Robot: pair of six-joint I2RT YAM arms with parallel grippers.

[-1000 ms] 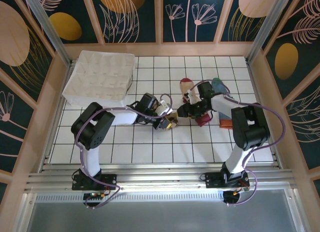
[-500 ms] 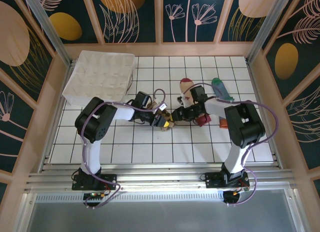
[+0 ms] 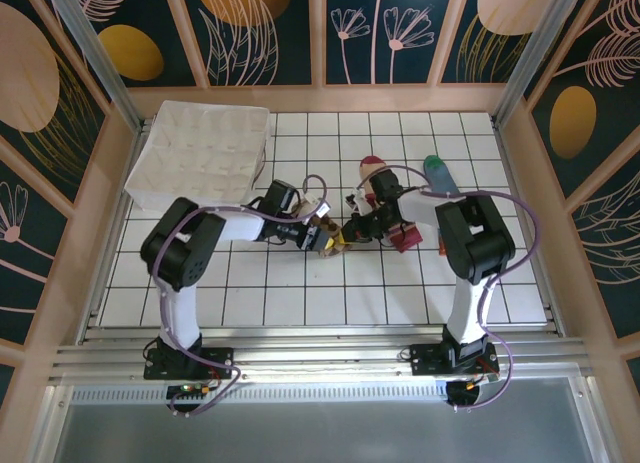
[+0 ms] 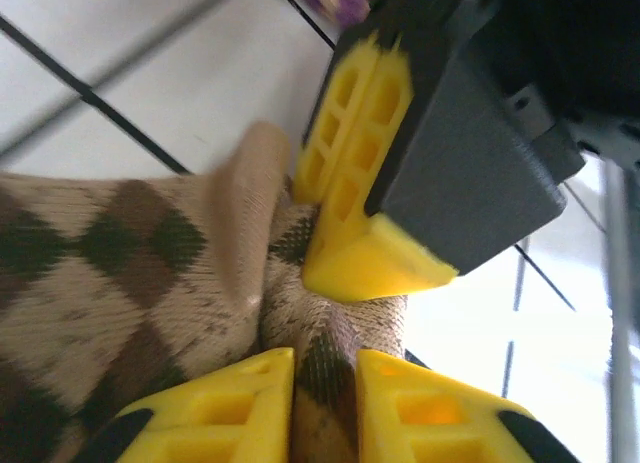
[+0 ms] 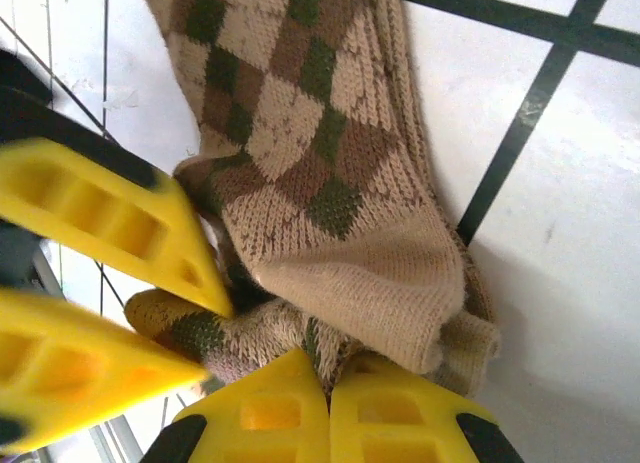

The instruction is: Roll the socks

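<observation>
A white box with compartments lies at the far left corner of the white gridded table [image 3: 290,293]. Right of it, the left arm reaches toward the middle of the table. The left tool [image 4: 326,361] has its yellow fingers only a narrow slit apart, opening around the argyle sock [image 5: 310,163]. That tan-and-brown sock lies bunched and partly folded over itself on the table, between the two tools. The right tool [image 5: 328,368] faces the left one from the other side, its fingers pressed together and their tips against the sock's rumpled edge. Whether they nip any fabric, I cannot tell. Further right and toward the back lies the beige sock [image 3: 372,167], red toe away from the arms. The blue-grey sock [image 3: 436,169] with its green toe lies beyond it.
</observation>
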